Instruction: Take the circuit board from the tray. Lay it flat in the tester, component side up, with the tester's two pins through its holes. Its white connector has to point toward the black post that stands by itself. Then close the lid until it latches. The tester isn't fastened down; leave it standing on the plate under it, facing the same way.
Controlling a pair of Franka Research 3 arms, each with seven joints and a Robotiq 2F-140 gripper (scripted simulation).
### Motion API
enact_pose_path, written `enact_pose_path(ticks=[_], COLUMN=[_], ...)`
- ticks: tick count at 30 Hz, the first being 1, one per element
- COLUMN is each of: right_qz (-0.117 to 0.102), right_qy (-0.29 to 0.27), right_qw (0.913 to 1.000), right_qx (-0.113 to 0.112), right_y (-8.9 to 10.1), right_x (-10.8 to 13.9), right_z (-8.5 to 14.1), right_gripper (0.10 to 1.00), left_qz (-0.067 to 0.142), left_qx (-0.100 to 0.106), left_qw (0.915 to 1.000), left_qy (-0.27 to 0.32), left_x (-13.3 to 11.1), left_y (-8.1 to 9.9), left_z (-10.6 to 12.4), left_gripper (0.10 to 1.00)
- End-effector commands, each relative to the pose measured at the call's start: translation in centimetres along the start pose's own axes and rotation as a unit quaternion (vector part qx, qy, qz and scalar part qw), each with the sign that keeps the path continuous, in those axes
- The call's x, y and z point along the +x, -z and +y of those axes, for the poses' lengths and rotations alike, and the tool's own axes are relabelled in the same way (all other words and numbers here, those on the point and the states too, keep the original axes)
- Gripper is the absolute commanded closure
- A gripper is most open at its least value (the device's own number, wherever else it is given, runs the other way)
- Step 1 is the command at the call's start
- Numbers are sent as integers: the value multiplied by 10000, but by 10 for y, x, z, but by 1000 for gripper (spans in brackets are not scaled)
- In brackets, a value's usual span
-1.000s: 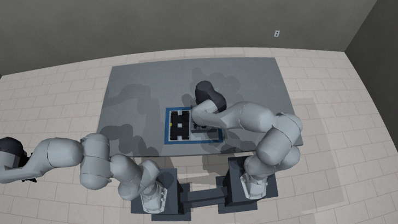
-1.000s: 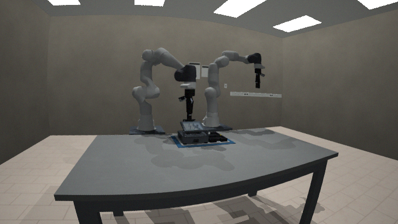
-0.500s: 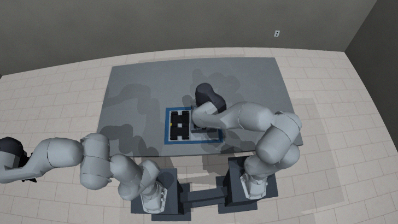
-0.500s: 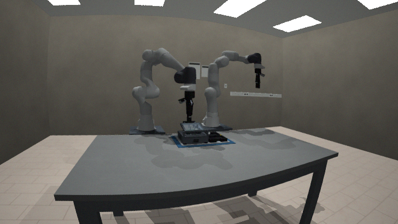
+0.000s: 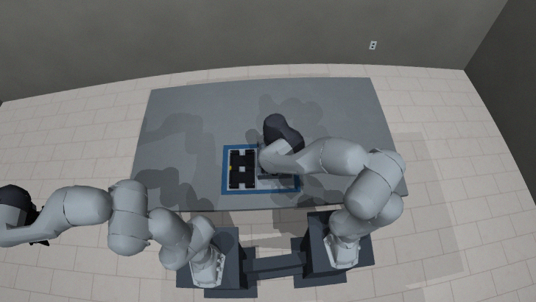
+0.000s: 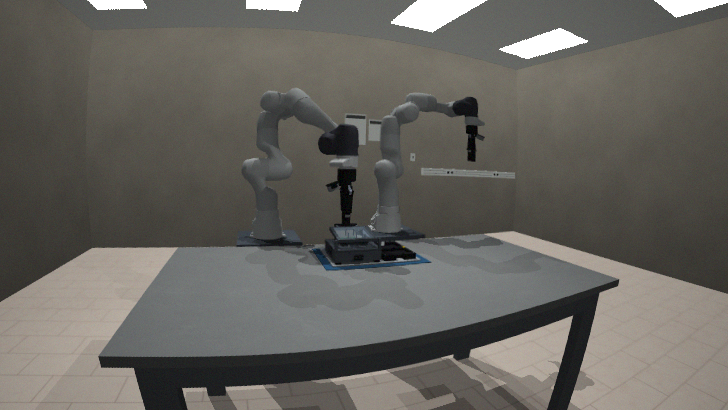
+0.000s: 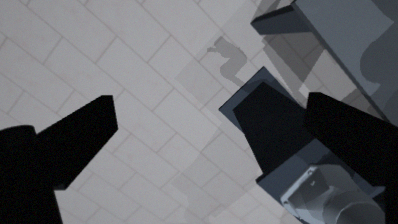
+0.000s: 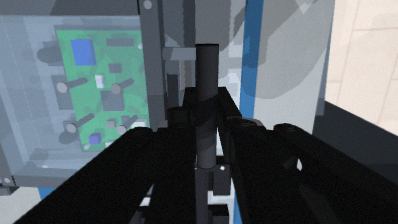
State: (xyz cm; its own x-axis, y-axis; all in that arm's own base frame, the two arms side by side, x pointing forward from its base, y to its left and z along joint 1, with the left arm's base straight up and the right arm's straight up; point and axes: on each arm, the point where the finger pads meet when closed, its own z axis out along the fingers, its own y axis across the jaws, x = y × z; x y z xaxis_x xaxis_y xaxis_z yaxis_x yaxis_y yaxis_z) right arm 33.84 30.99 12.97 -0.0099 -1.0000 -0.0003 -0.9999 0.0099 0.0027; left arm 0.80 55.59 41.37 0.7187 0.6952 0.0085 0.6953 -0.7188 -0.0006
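Overhead view: the left gripper (image 5: 37, 229) (image 6: 471, 160) (image 7: 210, 111) is far from the tester (image 5: 275, 176) (image 6: 354, 252), out beyond the table (image 5: 210, 101) (image 6: 356, 305) (image 7: 367, 40); the right arm covers the right jaws and much of the tester, which shares a blue-edged plate (image 5: 224, 170) (image 6: 422, 261) (image 8: 251, 55) with the black tray (image 5: 236, 161) (image 6: 399, 250) just beside it. Exterior view: the right gripper (image 6: 345, 223) (image 8: 205, 103) points straight down at the raised edge of the clear lid (image 6: 351, 233) (image 8: 154, 65), which stands partly open above the tester's body, unlatched. The left jaws hang high and well apart from everything on the table. Left wrist view: these jaws are wide apart with nothing between them, over the tiled floor and a dark pedestal (image 7: 270, 130). Right wrist view: the jaws are nearly together, clamped on a dark round handle bar (image 8: 207, 65) along the lid's edge. To their left in the picture, beneath the lid's clear pane and its grey pegs, the green circuit board (image 8: 95, 109) lies in the tester, component side up, its blue block (image 8: 83, 52) near one corner. Whether both pins pass through its holes cannot be made out.
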Motion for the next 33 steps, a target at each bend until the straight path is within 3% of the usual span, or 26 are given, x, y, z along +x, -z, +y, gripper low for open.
enact_pose_path(ticks=[1,33], right_qz=[2,2], right_qy=[-15,-15], right_qw=[10000,10000], right_qx=[14,13], right_y=[-3,-6], right_x=[1,1], right_z=[-1,-1], right_gripper=[908,908], left_qz=[2,2], left_qx=[2,2], left_qw=[10000,10000], left_qy=[0,0], left_x=[0,0], left_y=[0,0], left_z=[0,0], left_gripper=[98,98])
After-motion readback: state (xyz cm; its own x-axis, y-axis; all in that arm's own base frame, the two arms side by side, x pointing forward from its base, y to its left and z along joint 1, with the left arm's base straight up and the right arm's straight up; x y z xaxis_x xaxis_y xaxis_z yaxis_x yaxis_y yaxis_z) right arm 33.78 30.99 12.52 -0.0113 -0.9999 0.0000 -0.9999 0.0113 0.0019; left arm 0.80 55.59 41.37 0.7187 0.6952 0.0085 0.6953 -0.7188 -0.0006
